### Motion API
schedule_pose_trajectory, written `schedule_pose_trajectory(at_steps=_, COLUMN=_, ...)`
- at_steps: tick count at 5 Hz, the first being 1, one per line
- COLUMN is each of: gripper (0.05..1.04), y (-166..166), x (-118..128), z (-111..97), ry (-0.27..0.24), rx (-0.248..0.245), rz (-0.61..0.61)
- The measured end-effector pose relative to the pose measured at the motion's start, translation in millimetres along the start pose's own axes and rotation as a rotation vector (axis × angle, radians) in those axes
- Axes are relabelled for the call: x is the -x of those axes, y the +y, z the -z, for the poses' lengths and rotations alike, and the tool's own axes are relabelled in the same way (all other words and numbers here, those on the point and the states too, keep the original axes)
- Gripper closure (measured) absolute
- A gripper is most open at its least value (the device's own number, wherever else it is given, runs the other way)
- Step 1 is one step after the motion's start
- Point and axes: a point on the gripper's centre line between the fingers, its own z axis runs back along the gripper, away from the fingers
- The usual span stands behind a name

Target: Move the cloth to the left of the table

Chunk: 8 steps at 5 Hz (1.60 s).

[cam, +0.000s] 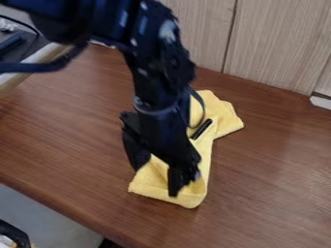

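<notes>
1. While the arm (161, 63) leans in over the table (71, 140), here's the camera view: the gripper (156, 181) hangs right above the yellow cloth (190, 193), around the table's middle.
2. Look at those fingers (174, 181): spread apart, yellow fabric showing between them, and no pinch to be seen!
3. So the step in hand, I'd judge, is lining up the grab; the carry is yet to come, with the cloth lying at mid-table.
4. Next move? Close on a good fold, raise it a little, swing over to the table's left side and let go. A shallow bite could slip off or simply drag the fabric.
5. And what fabric! Soft, fuzzy, towel-like by the look of it, laid in a long, uneven strip: a broad folded end towards the table's front edge, a rumpled, angular end towards its back.
6. Under it, the tabletop runs brown and wood-grained, flat and probably smooth enough to let cloth slide. Along the table's back edge stand pale panels (278, 43), finely streaked, upright, split by a dark straight seam.
</notes>
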Motion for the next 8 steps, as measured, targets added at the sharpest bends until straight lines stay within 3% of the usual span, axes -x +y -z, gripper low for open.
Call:
schedule_pose_trajectory(at_steps=2, gripper=0.083, y=-4, x=-6, z=31, ry=0.089, rx=-0.016, rz=0.065)
schedule_pose_trajectory(at_steps=3, gripper=0.134, y=-3, x=-10, z=39, ry=0.119, rx=-0.023, rz=0.075)
schedule_pose_trajectory(at_steps=5, gripper=0.725, y=-6, x=-11, z=42, ry=0.126, rx=-0.031, rz=0.099)
schedule_pose_trajectory(at_steps=6, gripper=0.936, y=-10, x=-9, z=42, ry=0.134, rx=-0.033, rz=0.129)
schedule_pose_trajectory(at_steps=7, gripper=1.024, y=-20, x=-12, z=39, ry=0.137, rx=-0.029, rz=0.167)
schedule_pose_trajectory(at_steps=8, gripper=1.029, y=-23, x=-24, z=21, ry=0.089, rx=-0.024, rz=0.182)
